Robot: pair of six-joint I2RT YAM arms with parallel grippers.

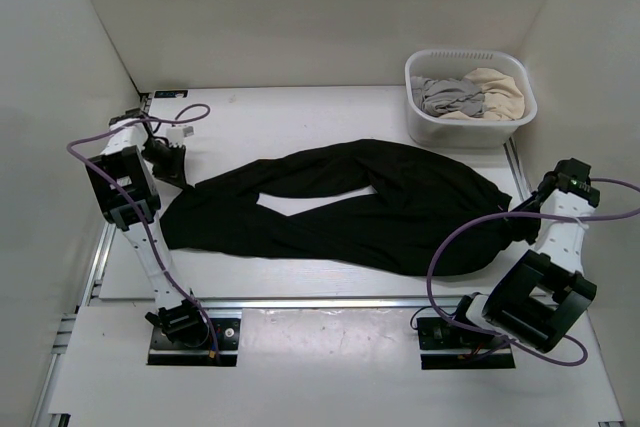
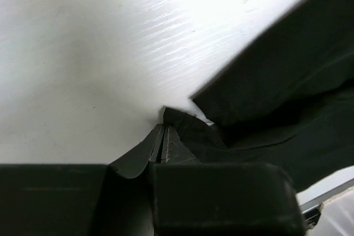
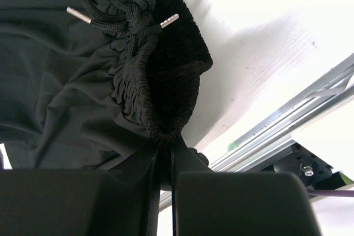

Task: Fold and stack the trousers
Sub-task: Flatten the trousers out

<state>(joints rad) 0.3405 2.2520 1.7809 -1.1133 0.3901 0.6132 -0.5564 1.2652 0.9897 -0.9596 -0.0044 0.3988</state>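
Top view: black trousers (image 1: pixel 350 207) lie flat across the middle of a white table (image 1: pixel 300 117), their long axis running from centre left to lower right of the frame. The leg ends point left and the waist points right, with a sliver of table showing between the two legs. The left gripper (image 1: pixel 180 175) sits at the leg ends, at the cloth's left edge. In its wrist view the left gripper (image 2: pixel 163 136) is pinched closed on a corner of black fabric. The right gripper (image 1: pixel 522 219) is at the waist end. Its wrist view shows the right gripper (image 3: pixel 166 147) clamped closed on the gathered waistband (image 3: pixel 166 81), below the knotted drawstring (image 3: pixel 133 9). Each arm is nearest its own end. A basket (image 1: pixel 460 132) of clothes sits upper right
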